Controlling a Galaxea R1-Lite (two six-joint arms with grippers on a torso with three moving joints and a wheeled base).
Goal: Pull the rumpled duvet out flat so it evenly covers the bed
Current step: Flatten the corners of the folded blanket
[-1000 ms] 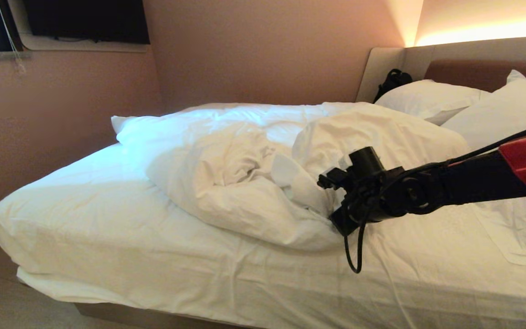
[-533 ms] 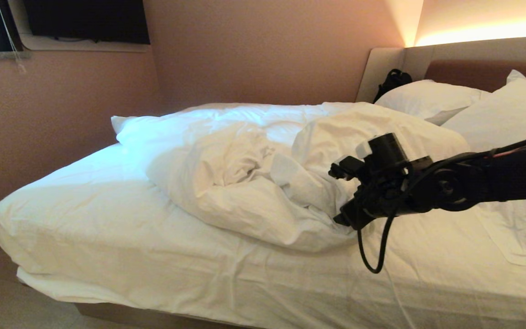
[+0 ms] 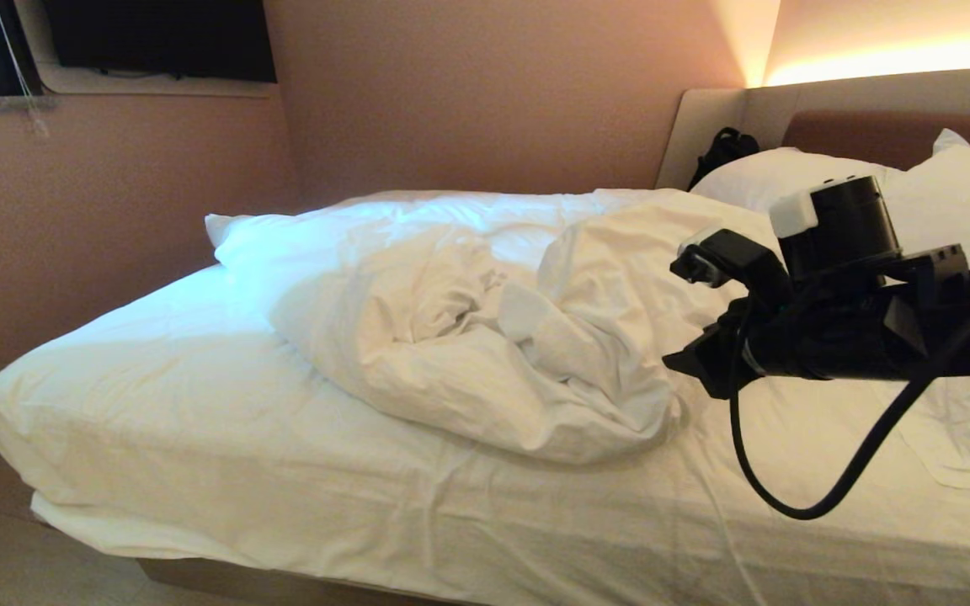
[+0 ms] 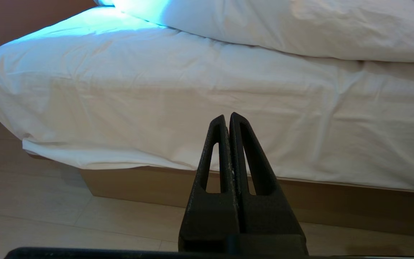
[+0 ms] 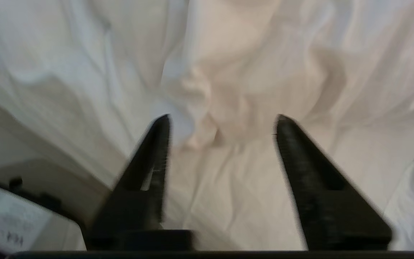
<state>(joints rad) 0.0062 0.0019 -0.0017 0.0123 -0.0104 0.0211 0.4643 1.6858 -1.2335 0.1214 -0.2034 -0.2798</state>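
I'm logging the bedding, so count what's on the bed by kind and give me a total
Duvet: 1, bunched mid-bed
Pillows: 2, at the headboard
Black bag-like item: 1, by the far pillow
Total: 4

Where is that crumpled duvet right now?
In the head view the duvet lies bunched across the middle of the bed, left of the pillows.
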